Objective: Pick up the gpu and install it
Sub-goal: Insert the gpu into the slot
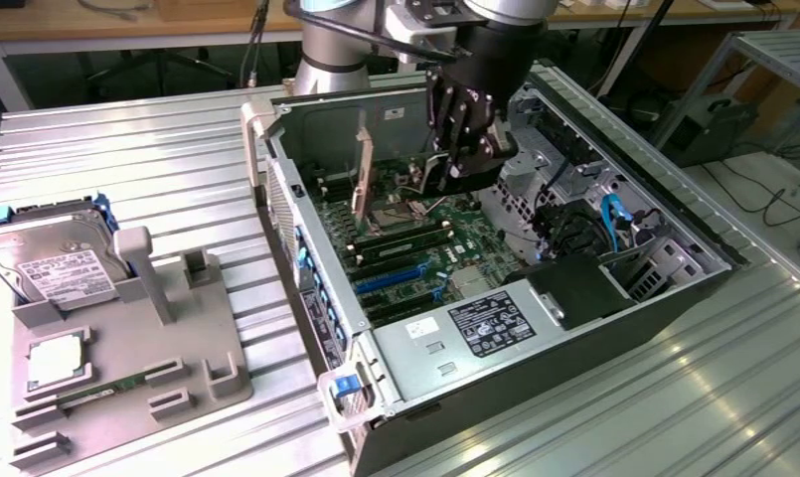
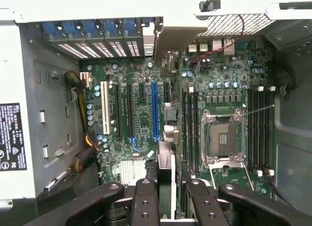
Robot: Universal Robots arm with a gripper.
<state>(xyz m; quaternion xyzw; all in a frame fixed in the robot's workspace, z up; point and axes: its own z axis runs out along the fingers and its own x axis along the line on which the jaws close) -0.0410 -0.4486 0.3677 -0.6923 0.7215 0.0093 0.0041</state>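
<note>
My gripper [image 1: 455, 164] reaches down into the open computer case [image 1: 307, 298], over the green motherboard [image 1: 426, 248]. In the wrist view the gripper [image 2: 169, 189] is shut on the gpu [image 2: 166, 179], a thin card seen edge-on between the two black fingers [image 2: 145, 201]. The card runs from the fingers toward the rear slot openings. It lies just beside the long blue slot [image 2: 155, 109], between that slot and the memory slots [image 2: 190, 123]. Whether its lower edge touches a slot I cannot tell.
A grey fixture [image 1: 121, 378] on the exterior view's left holds a silver hard drive [image 1: 55, 268], a square chip [image 1: 55, 360] and a green memory stick [image 1: 108, 386]. Inside the case are the bare processor socket [image 2: 222, 138], the power supply [image 1: 499, 323] and blue cables [image 1: 612, 224].
</note>
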